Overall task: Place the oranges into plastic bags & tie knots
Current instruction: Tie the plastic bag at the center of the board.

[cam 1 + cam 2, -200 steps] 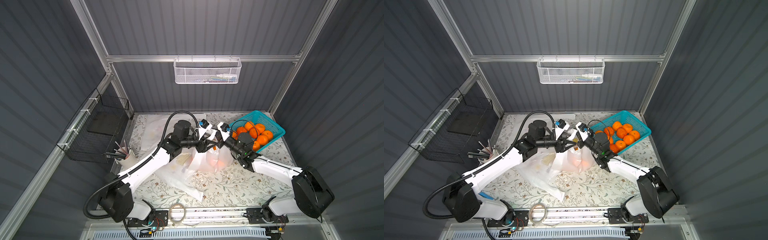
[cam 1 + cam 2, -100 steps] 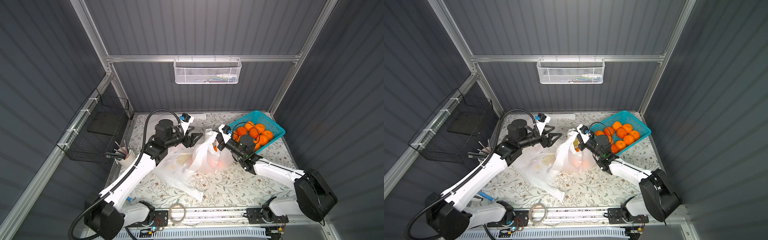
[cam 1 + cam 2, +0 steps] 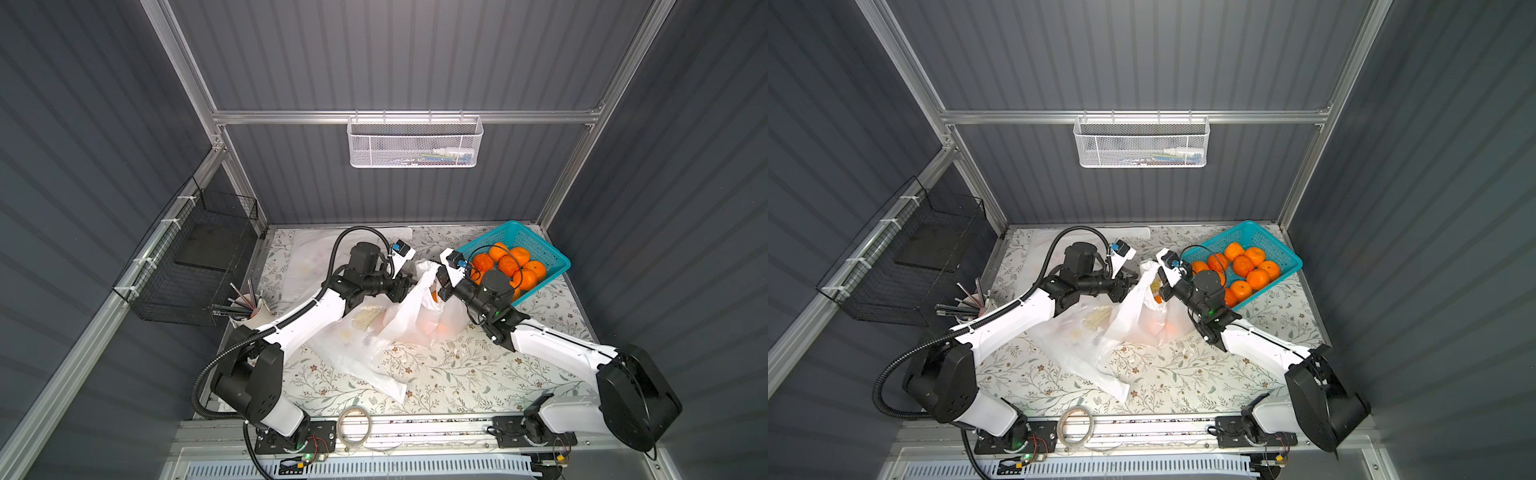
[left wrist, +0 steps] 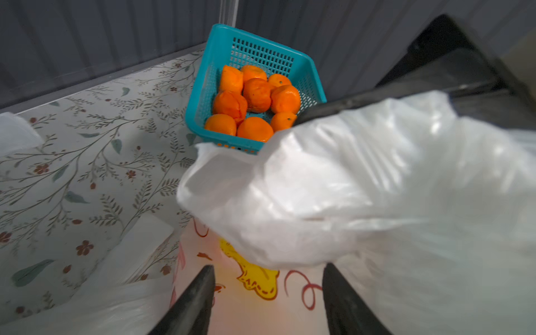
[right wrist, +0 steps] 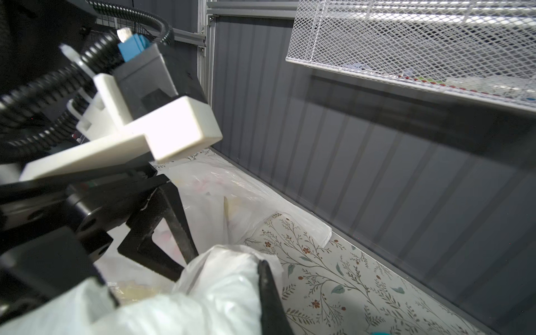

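Oranges [image 3: 509, 264] fill teal basket [image 3: 536, 245]; more inside printed plastic bag [image 3: 415, 316].

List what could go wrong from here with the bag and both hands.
The right hand alone pinches the top of the bag. If the thin plastic slips, the bag may slump and the oranges inside could roll out.
The left hand is open at bunched plastic. Closing there may grab the bag's wall rather than a handle.
The teal basket sits close beside the right hand, so a wide pull could nudge it.
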### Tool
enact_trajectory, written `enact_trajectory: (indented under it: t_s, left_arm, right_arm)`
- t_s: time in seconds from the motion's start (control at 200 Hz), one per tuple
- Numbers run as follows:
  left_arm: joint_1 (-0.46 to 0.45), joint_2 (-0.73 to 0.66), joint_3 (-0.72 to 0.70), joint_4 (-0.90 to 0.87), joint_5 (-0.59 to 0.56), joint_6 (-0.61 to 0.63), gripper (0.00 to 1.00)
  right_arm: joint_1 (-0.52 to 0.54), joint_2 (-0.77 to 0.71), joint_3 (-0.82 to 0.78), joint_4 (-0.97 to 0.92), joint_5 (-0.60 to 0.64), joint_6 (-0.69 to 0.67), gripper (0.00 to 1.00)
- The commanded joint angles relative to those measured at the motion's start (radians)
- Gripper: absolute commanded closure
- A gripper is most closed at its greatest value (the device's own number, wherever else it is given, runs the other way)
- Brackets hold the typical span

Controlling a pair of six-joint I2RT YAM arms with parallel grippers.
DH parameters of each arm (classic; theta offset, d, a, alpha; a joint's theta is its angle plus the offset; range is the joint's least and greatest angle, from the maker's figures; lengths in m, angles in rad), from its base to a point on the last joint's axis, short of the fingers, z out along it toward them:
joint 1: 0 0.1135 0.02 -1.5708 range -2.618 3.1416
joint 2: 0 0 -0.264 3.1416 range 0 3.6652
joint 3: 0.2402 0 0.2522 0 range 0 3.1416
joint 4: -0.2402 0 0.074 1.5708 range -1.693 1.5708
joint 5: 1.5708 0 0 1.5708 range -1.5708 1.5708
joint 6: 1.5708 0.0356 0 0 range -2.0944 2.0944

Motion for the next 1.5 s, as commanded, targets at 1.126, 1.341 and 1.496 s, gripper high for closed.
enact_trajectory:
  t_s: [1.126, 1.341, 1.496]
  left_arm:
    - [0.116, -0.183, -0.231, 0.16, 0.034, -0.174, 0.32]
    - [0.194, -0.205, -0.153, 0.173, 0.059, -0.484, 0.29]
    - [0.191, -0.131, -0.104, 0.333, 0.16, -0.871, 0.32]
  right_arm:
    - [0.006, -0.008, -0.108, 0.265, -0.096, 0.121, 1.0]
    - [0.005, -0.012, -0.109, 0.244, -0.09, 0.11, 1.0]
    - [0.007, -0.013, -0.107, 0.229, -0.083, 0.097, 1.0]
